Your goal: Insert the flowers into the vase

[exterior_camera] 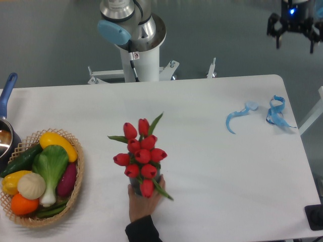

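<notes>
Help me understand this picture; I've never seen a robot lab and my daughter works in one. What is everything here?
One fixed camera looks down on a white table. The white column with a blue cap at the far edge is the robot arm's base; its end effector is in the top right corner. A person's hand reaches in from the near edge, at the foot of a bunch of red tulips with green leaves. Left sits a woven basket of toy vegetables, beside a blue-handled pot. Right lie light blue curled ribbon pieces.

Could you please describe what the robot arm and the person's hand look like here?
The robot arm is a white column with silver joints, a light-blue cap and a thin black cable. The gripper is black with a blue light. The hand is bare, with a dark sleeve.
</notes>
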